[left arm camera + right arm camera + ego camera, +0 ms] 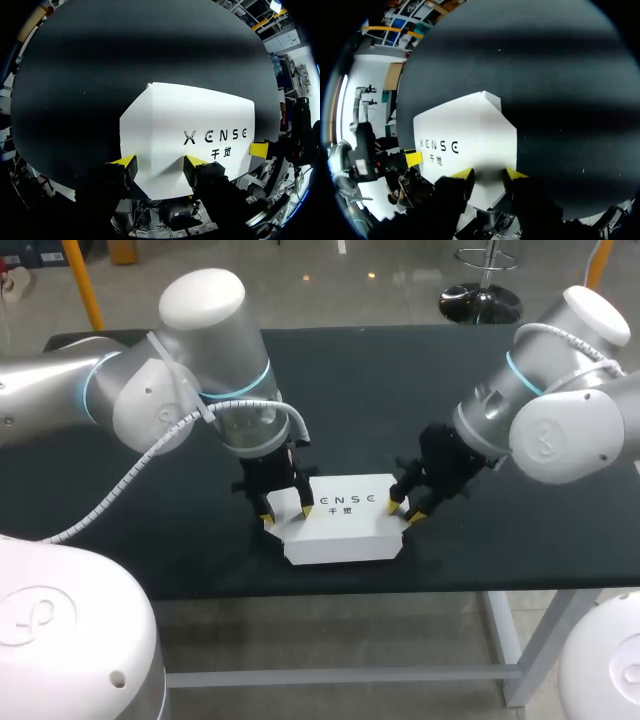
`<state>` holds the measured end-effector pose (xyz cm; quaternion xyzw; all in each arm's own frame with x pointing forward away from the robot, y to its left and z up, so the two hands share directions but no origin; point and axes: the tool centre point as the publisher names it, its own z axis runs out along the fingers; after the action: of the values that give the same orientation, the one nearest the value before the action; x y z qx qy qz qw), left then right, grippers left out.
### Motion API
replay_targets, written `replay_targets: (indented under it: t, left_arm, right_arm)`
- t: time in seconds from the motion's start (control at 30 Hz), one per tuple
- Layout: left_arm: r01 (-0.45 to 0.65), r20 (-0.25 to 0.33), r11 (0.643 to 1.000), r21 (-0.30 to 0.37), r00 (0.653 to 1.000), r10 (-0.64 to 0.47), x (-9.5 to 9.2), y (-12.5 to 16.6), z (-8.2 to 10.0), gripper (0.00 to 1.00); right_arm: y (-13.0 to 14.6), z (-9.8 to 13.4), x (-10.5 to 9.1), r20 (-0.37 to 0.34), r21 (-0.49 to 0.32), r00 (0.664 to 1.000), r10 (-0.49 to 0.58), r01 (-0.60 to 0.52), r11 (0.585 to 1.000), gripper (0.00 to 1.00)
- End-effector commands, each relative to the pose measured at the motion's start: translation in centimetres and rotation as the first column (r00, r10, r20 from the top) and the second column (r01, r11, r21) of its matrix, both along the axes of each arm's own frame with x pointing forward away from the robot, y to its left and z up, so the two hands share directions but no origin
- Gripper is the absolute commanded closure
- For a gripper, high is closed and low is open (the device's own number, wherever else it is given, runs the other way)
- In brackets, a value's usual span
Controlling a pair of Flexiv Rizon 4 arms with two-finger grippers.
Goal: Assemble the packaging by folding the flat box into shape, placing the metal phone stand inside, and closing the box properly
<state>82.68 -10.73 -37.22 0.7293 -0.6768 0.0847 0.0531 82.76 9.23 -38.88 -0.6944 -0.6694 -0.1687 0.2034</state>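
Observation:
A white box with dark lettering on its top stands folded into shape near the table's front edge. My left gripper is at its left end. In the left wrist view the box has its near corner between the spread fingers of this gripper, one tip beside the wall and one over the top face. My right gripper is at the right end. In the right wrist view the box has its end corner between that gripper's parted fingers. No metal phone stand shows in any view.
The black table stretches bare behind the box. Its front edge lies just in front of the box. Each wrist view shows the other arm's yellow fingertip at the box's far end.

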Motion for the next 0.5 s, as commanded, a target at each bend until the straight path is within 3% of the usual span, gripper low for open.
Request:
replay_targets:
  t: [0.03,0.5]
  left_arm:
    - [0.011,0.013,1.000,-0.016,1.000,-0.011,-0.11,-0.06,-0.56,0.35]
    - [0.047,0.071,0.994,-0.095,0.997,-0.040,-0.63,0.63,-0.99,0.40]
  right_arm:
    - [0.23,-0.37,0.36,-0.012,0.011,1.000,0.010,-0.009,1.000,0.56]
    - [0.22,-0.66,0.69,-0.020,0.045,1.000,0.005,-0.004,0.999,0.57]
